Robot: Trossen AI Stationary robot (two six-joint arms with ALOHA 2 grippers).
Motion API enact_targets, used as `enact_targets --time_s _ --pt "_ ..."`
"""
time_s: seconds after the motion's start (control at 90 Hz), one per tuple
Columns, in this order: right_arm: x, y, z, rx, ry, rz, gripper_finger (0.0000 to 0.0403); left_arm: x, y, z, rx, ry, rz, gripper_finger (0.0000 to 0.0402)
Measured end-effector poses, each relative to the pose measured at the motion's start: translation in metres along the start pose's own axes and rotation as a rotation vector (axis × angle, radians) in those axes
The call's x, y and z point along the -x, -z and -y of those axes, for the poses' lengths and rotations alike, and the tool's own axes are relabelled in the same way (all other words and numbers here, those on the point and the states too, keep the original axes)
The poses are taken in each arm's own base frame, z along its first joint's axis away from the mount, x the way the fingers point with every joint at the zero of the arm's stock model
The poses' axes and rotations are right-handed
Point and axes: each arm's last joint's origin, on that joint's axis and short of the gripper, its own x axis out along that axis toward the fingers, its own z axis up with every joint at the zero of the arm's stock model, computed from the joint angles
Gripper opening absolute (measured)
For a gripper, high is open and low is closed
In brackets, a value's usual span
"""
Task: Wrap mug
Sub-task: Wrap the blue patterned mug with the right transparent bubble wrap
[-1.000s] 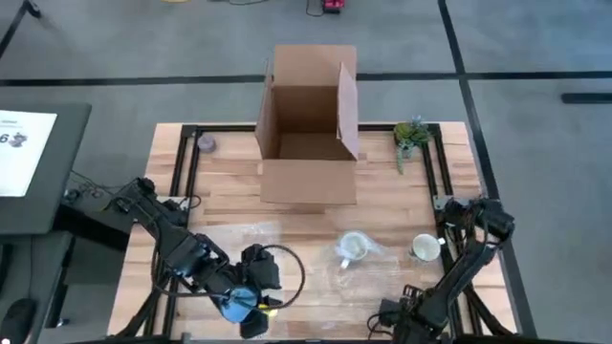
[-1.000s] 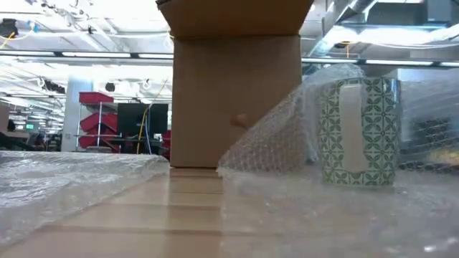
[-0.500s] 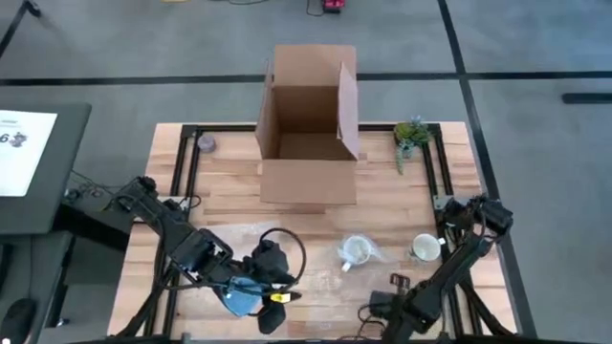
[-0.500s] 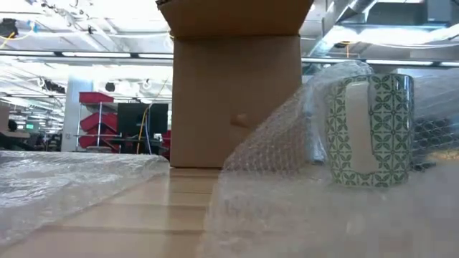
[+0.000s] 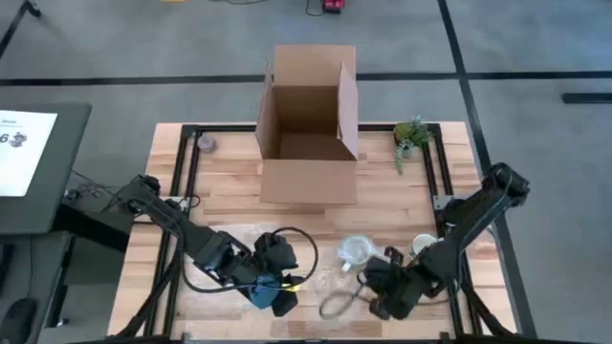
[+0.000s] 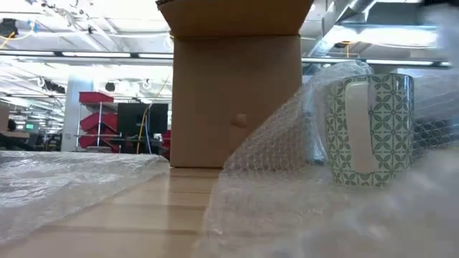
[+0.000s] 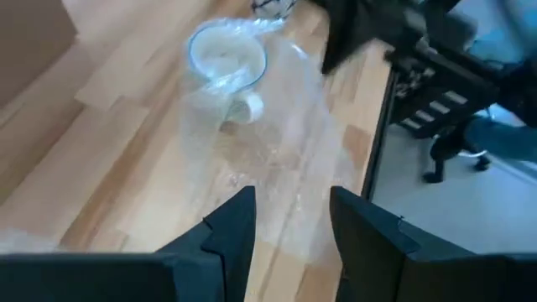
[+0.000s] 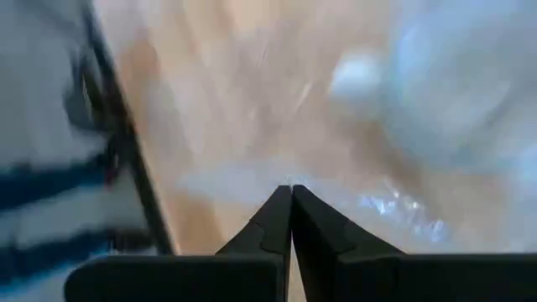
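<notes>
Mug (image 5: 356,250) stands upright on the bench (image 5: 229,191), front-centre right, on a sheet of bubble wrap (image 6: 272,150) that is already lifted against one side of it. Green-patterned mug, handle (image 6: 356,125) facing the low camera. A second mug (image 5: 424,248) sits just beside the right arm, off the sheet. Open cardboard box (image 5: 308,115) stands well behind.

Right tool (image 5: 382,287) is raised above the bench beside the mug; its fingers (image 8: 289,214) are pressed together, likely pinching the sheet's edge, though the film between them can't be confirmed. Left tool (image 7: 289,235) hovers near the front left with its fingers parted and nothing between them, aimed at the mug and wrap.

Handling: the mug looks ceramic, so stiff, fairly heavy, breakable, probably steady while the film is pulled. The wrap is light, floppy, slippery and springs back. Best taken at free edges or corners, not mid-sheet; keep tension or it unrolls.
</notes>
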Motion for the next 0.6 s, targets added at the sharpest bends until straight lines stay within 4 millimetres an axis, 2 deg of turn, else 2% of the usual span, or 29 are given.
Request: enact_targets --time_s 0.256,0.422,0.522,0.6 --pt "0.011 -0.042 0.025 -0.159 0.043 0.143 0.0 0.0 0.002 0.003 -0.083 0.069 -0.071 0.0133" --pt "0.014 -0.059 0.043 -0.275 0.103 0.192 0.0 0.001 0.0 0.008 -0.119 0.154 -0.08 0.0134" --pt "0.017 -0.064 0.044 -0.186 0.076 0.179 0.0 0.001 -0.001 0.01 -0.131 0.181 -0.075 0.0134" --pt "0.023 -0.065 0.039 -0.05 -0.033 0.129 0.0 0.001 0.0 0.01 -0.132 0.188 -0.084 0.0134"
